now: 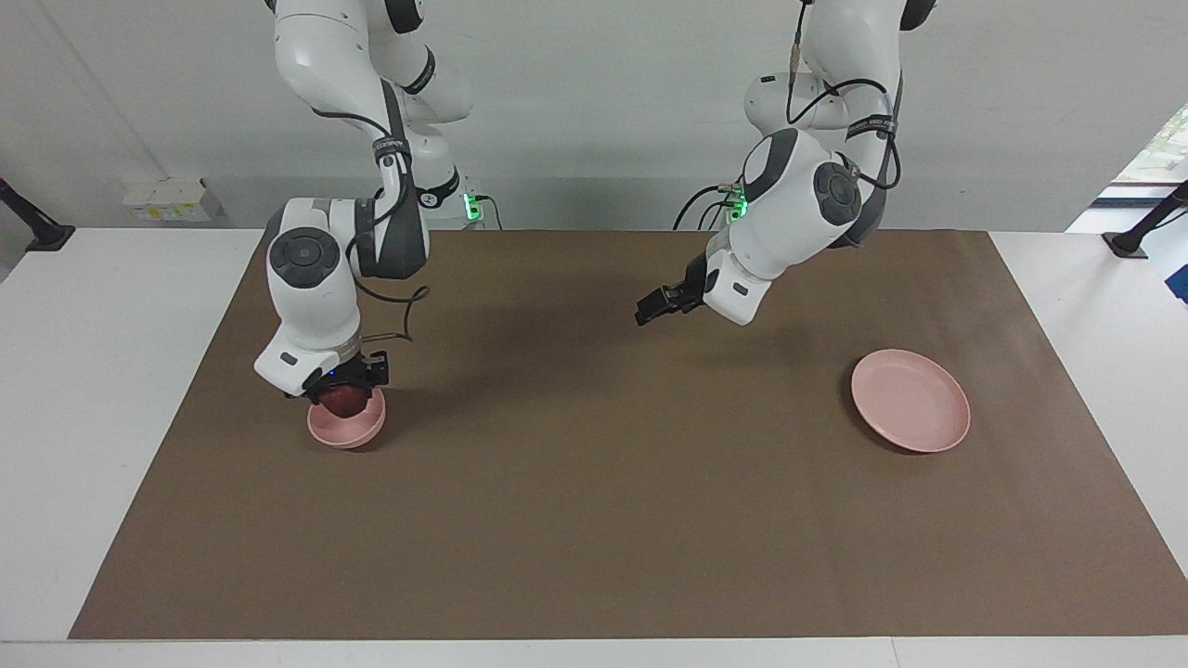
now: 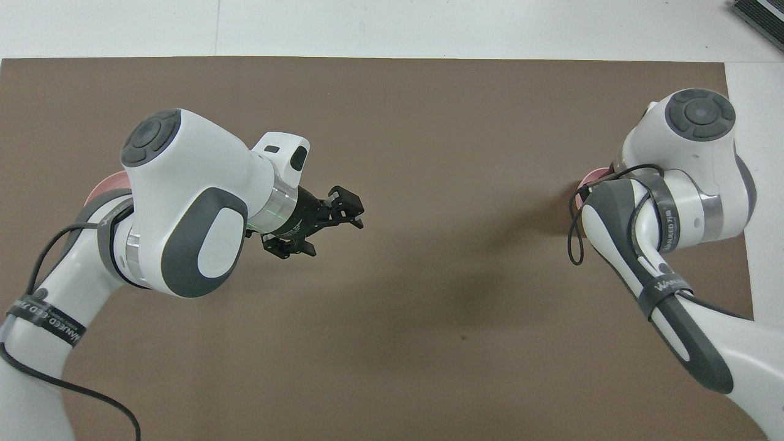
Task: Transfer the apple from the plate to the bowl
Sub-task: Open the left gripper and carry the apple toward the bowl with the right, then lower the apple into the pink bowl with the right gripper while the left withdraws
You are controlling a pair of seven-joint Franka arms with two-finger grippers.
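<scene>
Apple (image 1: 343,400) hangs above the bowl (image 1: 347,429), directly under the right hand (image 1: 348,390), which is pinching it. We judge that lifting before letting go would carry the fruit away from the bowl. The left hand (image 1: 650,311) hangs spread over bare surface (image 1: 594,520), moving. We count one apple, one bowl, one plate (image 1: 910,400), two hands.
</scene>
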